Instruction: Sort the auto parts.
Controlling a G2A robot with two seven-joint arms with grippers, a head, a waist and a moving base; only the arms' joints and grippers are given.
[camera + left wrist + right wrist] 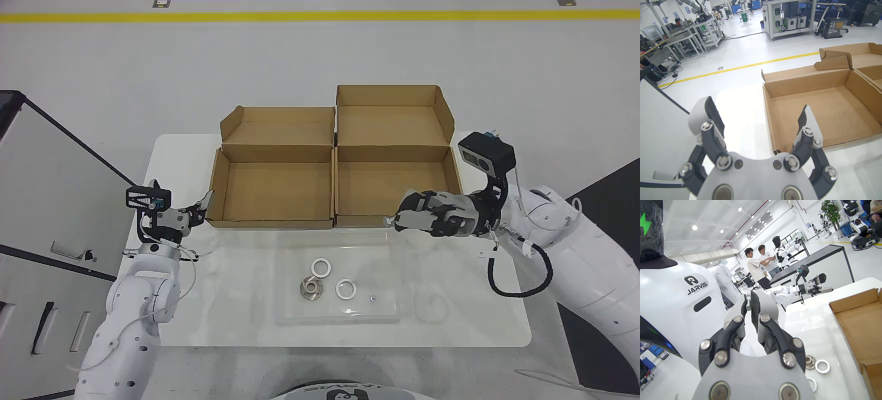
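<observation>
- The left gripper [761, 113] hangs above the left edge of the table [235, 295], with its fingers wide apart.
- The right gripper [749, 300] is above the table's right half and points toward the left side; its fingers clamp a small metal pin [748, 306].

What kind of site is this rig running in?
Likely a robotics lab or industrial test hall. There is a yellow floor line across a wide open floor, a metal-framed equipment rack among the workbenches, and another humanoid robot standing in the background.

White table [240, 270] with two cardboard boxes [275, 190]
</observation>
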